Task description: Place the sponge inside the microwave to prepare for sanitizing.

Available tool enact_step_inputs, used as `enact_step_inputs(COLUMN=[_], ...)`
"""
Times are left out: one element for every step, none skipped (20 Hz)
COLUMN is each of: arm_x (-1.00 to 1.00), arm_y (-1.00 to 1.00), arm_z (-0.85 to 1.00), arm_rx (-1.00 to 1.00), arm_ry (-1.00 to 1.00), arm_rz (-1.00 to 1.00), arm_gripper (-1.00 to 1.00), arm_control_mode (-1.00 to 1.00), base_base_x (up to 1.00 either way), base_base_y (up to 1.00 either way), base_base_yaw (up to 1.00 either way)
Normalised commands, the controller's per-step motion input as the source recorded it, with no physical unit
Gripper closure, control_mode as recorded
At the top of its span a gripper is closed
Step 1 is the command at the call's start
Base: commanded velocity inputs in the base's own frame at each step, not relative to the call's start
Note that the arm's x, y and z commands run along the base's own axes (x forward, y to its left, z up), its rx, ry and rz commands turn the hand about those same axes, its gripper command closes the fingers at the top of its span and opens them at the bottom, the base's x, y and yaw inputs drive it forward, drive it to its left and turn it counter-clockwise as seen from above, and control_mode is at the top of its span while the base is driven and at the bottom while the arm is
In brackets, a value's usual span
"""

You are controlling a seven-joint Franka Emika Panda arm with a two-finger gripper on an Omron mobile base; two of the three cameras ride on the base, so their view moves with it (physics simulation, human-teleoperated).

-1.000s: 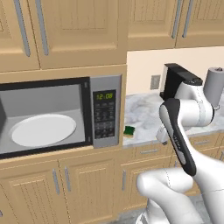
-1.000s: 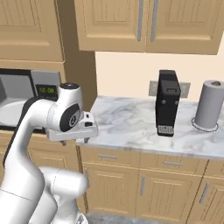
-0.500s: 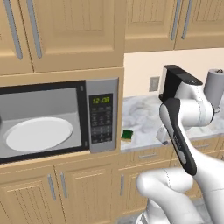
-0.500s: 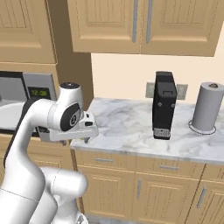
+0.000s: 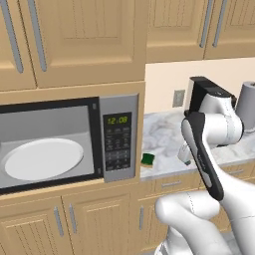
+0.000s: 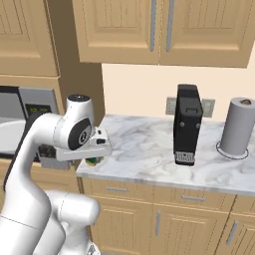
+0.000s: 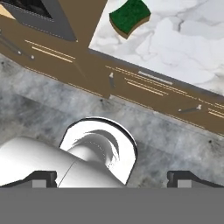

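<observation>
The sponge (image 5: 147, 159), a small dark-green block with a yellowish edge, lies on the marble counter near its front left corner, just right of the microwave (image 5: 117, 137). Inside the microwave's grey cavity sits the white round plate (image 5: 43, 158). In the hand view the sponge (image 7: 129, 16) is at the top, far beyond my gripper (image 7: 114, 179), which looks down past the counter's front at the floor. Its two fingertips (image 7: 43, 178) stand wide apart with nothing between them. In the right base view my white hand partly covers the sponge (image 6: 92, 161).
A black appliance (image 6: 187, 124) and a paper towel roll (image 6: 238, 127) stand at the back of the counter (image 6: 144, 144). Wall cabinets hang above, and drawers and cabinet doors (image 7: 144, 83) run below the counter edge. My own arm link (image 5: 204, 154) crosses in front of the counter.
Both base views have shifted a little, so the camera has moved with the base. The sponge lies where it was. The gripper stays wide open.
</observation>
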Motion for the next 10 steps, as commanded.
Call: enact_step_inputs(arm_x=[0.00, 0.00, 0.00, 0.00, 0.00, 0.00, 0.07, 0.00, 0.00, 0.00], arm_y=[0.00, 0.00, 0.00, 0.00, 0.00, 0.00, -0.06, -0.16, 0.00, 0.00], arm_z=[0.00, 0.00, 0.00, 0.00, 0.00, 0.00, 0.00, 0.00, 0.00, 0.00], arm_rx=[0.00, 0.00, 0.00, 0.00, 0.00, 0.00, 0.00, 0.00, 0.00, 0.00], arm_ry=[0.00, 0.00, 0.00, 0.00, 0.00, 0.00, 0.00, 0.00, 0.00, 0.00], arm_rz=[0.00, 0.00, 0.00, 0.00, 0.00, 0.00, 0.00, 0.01, 0.00, 0.00], arm_gripper=[-1.00, -1.00, -1.00, -1.00, -1.00, -1.00, -1.00, -1.00, -1.00, -1.00], arm_control_mode=[1.00, 1.00, 1.00, 1.00, 1.00, 1.00, -1.00, -1.00, -1.00, -1.00], base_base_x=[0.28, 0.22, 0.19, 0.17, 0.16, 0.13, 0.00, 0.00, 0.00, 0.00], base_base_y=[-0.05, -0.04, -0.01, -0.01, -0.01, -0.04, 0.00, 0.00, 0.00, 0.00], base_base_yaw=[0.00, 0.00, 0.00, 0.00, 0.00, 0.00, 0.00, 0.00, 0.00, 0.00])
